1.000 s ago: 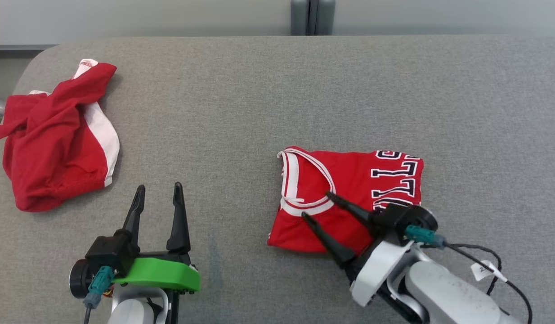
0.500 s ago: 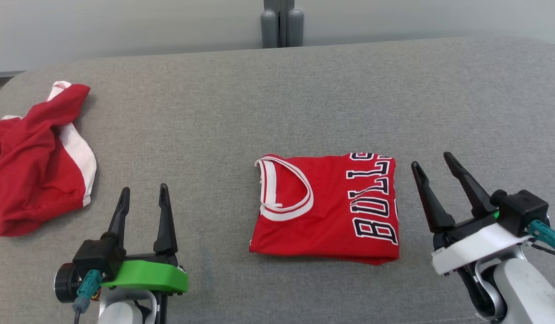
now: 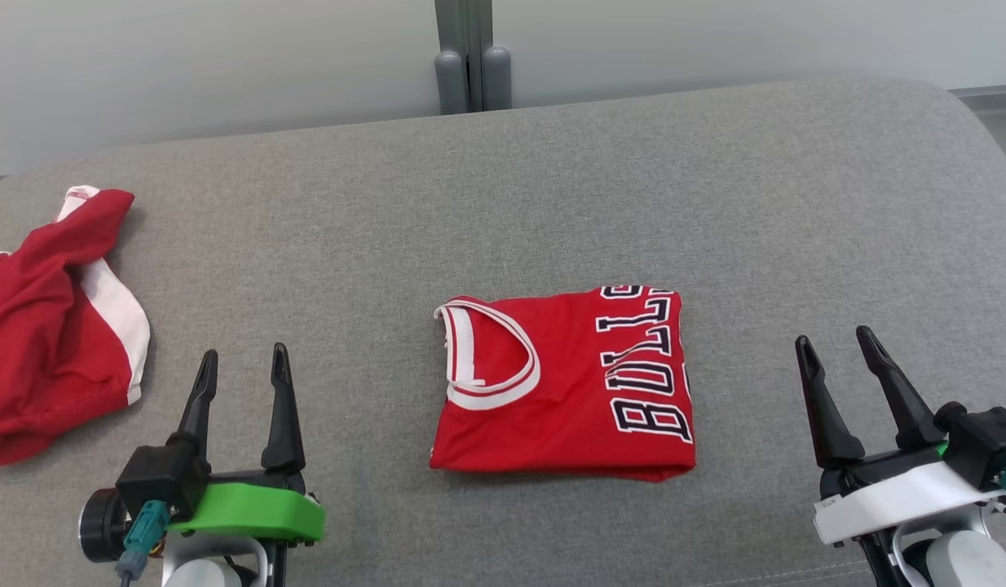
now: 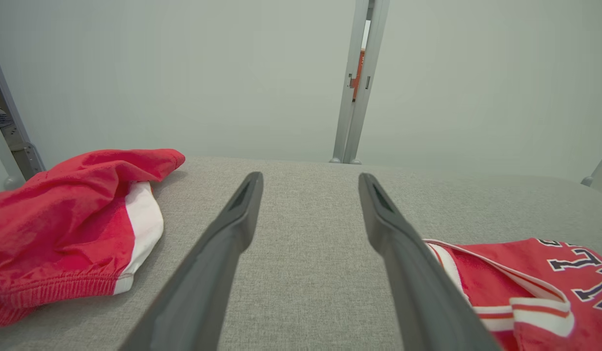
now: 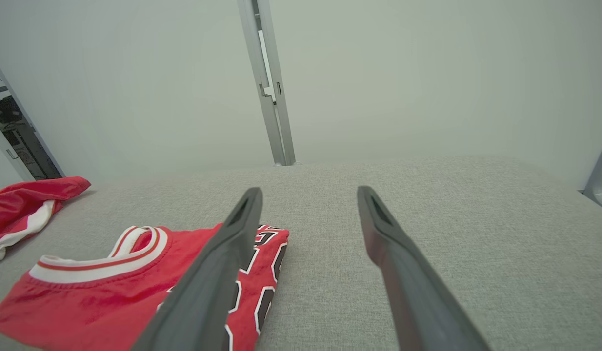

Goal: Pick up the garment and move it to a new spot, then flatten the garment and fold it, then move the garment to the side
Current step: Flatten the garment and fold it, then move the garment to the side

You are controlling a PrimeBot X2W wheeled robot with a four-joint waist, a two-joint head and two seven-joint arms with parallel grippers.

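My left tool (image 3: 244, 350) hangs at about 8 o'clock from the folded red basketball jersey with white trim and dark lettering (image 3: 564, 383). Its two dark fingers stand apart with nothing between them and point toward 12 o'clock. My right tool (image 3: 835, 336) hangs at about 4 o'clock from the jersey. Its fingers are also spread, holding nothing, and they lean slightly toward 11 o'clock. Neither tool touches the cloth.

The jersey lies flat near the middle of the grey fabric-covered worktop (image 3: 552, 187), folded into a rough rectangle. Its white-edged neckline is at the 9 o'clock end and the lettering runs along the 3 o'clock end. In my right wrist view, the lettered edge of the jersey passes behind my left-hand finger. In my left wrist view, the neckline sits just beside my right-hand finger.

A crumpled red garment with a white panel (image 3: 46, 342) lies at 9 o'clock on the worktop, well apart from the jersey. A grey upright post (image 3: 469, 49) stands beyond the worktop's far edge at 12 o'clock.
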